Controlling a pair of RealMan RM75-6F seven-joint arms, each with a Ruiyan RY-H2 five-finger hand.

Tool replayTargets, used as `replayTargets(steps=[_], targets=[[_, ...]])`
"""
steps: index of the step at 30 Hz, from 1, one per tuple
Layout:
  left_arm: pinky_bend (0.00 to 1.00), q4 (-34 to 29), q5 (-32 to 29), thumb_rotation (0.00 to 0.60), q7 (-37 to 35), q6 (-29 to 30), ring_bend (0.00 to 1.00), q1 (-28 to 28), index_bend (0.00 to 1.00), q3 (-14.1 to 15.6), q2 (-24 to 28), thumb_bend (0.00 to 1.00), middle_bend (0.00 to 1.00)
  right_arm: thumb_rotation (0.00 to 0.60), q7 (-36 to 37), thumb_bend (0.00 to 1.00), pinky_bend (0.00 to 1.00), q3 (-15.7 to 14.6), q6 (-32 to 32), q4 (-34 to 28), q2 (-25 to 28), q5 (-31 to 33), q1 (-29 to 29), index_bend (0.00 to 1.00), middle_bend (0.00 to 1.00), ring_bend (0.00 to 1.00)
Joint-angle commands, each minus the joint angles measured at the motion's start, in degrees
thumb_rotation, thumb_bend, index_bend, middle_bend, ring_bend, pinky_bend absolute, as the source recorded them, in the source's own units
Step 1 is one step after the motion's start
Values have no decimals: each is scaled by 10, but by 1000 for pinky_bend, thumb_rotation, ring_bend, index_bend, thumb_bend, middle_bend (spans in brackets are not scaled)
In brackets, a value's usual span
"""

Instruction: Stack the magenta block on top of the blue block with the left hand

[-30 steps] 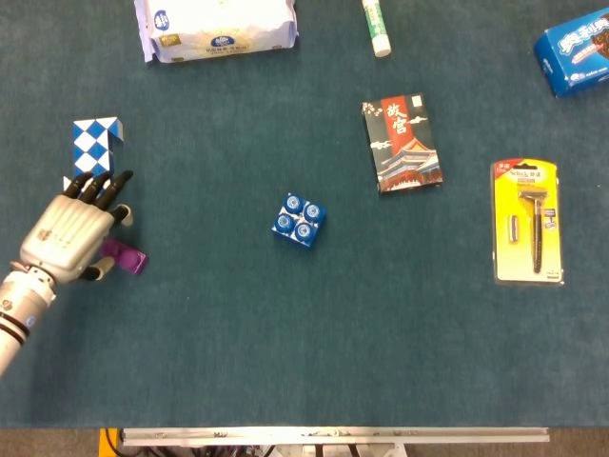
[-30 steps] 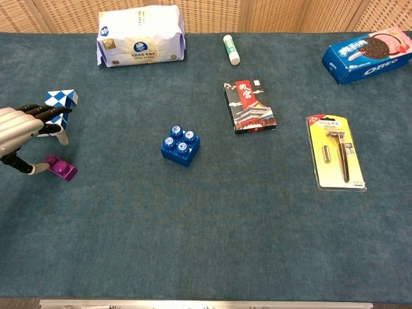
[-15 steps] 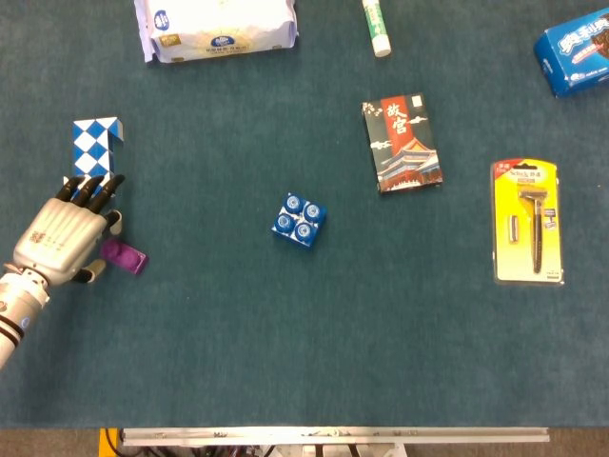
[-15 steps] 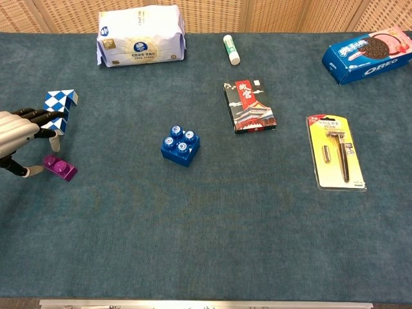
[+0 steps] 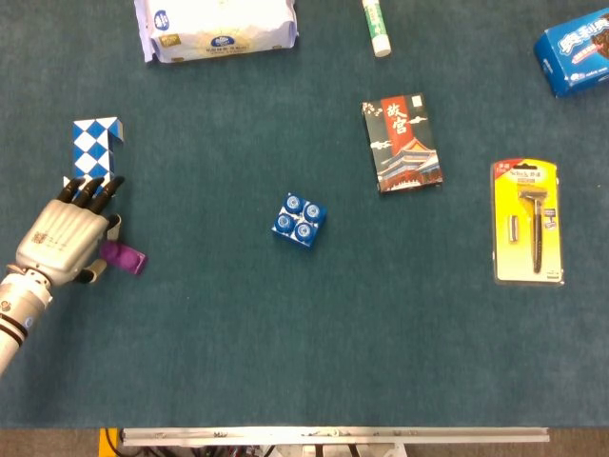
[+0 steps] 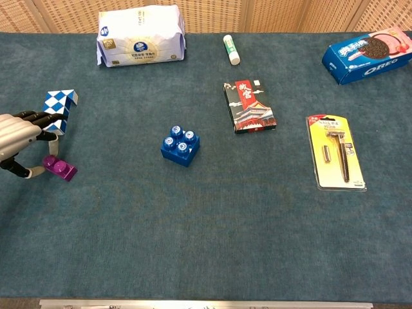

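Observation:
The magenta block point(image 5: 126, 257) point(image 6: 60, 168) lies flat on the cloth at the far left. My left hand point(image 5: 62, 238) point(image 6: 18, 132) hovers just to its left, fingers spread and arched over the block's left end; the thumb and one finger stand on either side of it without a clear grip. The blue block point(image 5: 300, 220) point(image 6: 180, 145), studs up, sits alone near the table's middle, well to the right of the hand. My right hand shows in neither view.
A blue-and-white snake puzzle point(image 5: 95, 148) lies just beyond the left hand's fingertips. Further off are a tissue pack point(image 5: 216, 27), a glue stick point(image 5: 377, 27), a card box point(image 5: 401, 143), a razor pack point(image 5: 528, 222) and an Oreo box point(image 5: 574, 54).
The left hand has drawn back slightly to the left and its fingers have lowered toward the magenta block. The block itself has stayed on the cloth.

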Motion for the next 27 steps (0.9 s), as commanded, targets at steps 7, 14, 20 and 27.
replayTargets(steps=[7, 14, 20, 27], targets=[[73, -2, -9, 600, 14, -3, 0, 1, 478, -3, -5, 293, 0, 600, 1, 0, 272, 0, 0, 0, 1, 0, 0, 0, 80, 0], [74, -5, -10, 600, 12, -2, 0, 1, 514, -4, -4, 293, 0, 600, 1, 0, 272, 0, 0, 0, 0, 0, 0, 0, 80, 0], [73, -19, -14, 600, 9, -3, 0, 1, 532, -6, 6, 294, 0, 600, 0, 0, 272, 0, 1, 0, 1, 0, 0, 0, 80, 0], [73, -48, -20, 600, 17, -3, 0, -1, 542, -9, 25, 294, 0, 600, 1, 0, 272, 0, 3, -1, 1, -1, -1, 0, 80, 0]])
